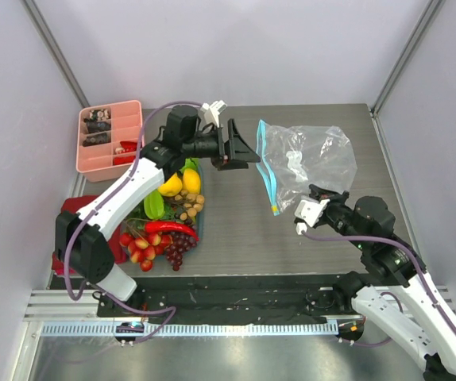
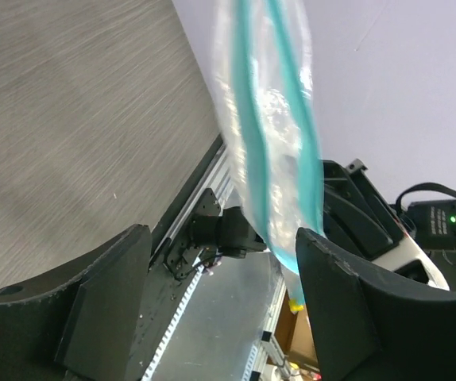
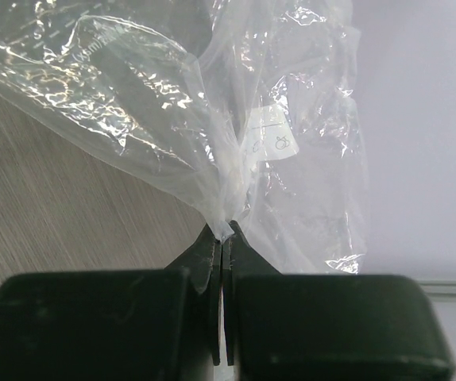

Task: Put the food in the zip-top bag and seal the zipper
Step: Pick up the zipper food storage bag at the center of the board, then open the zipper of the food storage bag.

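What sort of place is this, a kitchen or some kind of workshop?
Most likely a robotics lab test booth, not a kitchen: plain pale panel walls box in a small grey wood-grain table, and two white-and-black robot arms are mounted along a slotted aluminium rail.

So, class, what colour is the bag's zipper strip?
Teal-blue: the zipper of the zip-top bag shows best in the left wrist view.

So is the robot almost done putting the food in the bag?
Not yet. Done: the right gripper is pinching the bag, holding it up. Happening now: the left gripper is open, pointing at the blue zipper edge. Left to do: all the food sits in a pile by the left arm, none is in the bag, and the zipper needs closing.
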Controlling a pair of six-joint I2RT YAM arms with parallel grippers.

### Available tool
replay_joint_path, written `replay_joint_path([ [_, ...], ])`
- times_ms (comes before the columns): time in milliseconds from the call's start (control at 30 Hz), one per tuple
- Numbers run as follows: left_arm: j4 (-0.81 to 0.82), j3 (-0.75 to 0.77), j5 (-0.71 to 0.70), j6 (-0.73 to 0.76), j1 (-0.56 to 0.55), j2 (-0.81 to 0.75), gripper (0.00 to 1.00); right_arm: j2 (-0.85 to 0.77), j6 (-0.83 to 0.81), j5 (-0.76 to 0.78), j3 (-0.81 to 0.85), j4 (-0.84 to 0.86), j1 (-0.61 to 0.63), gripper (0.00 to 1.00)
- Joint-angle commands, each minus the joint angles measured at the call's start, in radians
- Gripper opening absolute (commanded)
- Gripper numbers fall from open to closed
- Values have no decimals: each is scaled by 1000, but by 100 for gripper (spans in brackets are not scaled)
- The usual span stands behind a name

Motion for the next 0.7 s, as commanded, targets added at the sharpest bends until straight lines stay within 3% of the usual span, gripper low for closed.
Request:
replay_joint_path([
  [0, 84, -7, -7, -29, -14, 27, 76, -19, -33, -39, -4, 41, 2, 1],
  [133, 83, -5, -18, -34, -14, 36, 67, -19, -17, -53, 4, 39, 3, 1],
  [300, 92, -45, -20, -51, -18, 21, 34, 11, 37, -45, 21, 45, 3, 1],
  [333, 92, -48, -13, -43, -17, 15, 18, 14, 57, -50, 24, 41, 3, 2],
  [367, 88, -48, -13, -31, -17, -1, 10, 18, 68, -61, 27, 33, 3, 7],
  [400, 50, -48, -18, -14, -17, -13, 3, 24, 80, -68, 39, -5, 2, 30],
  [467, 13, -54, -17, 21, -15, -31, 0, 60, 164, -97, 76, -77, 2, 54],
  [500, -32, -56, -15, 34, -15, -51, 0, 77, 213, -113, 137, -165, 3, 76],
  [533, -52, -59, -20, 44, -14, -59, 0, 124, 249, -137, 178, -229, 2, 87],
  [600, -86, -57, -36, 52, -12, -83, 0, 174, 338, -231, 312, -379, 3, 99],
  [633, -101, -57, -46, 49, -14, -93, 0, 214, 382, -248, 350, -402, 2, 99],
  [667, -101, -59, -62, 34, -14, -100, 0, 241, 531, -246, 420, -406, 3, 99],
])
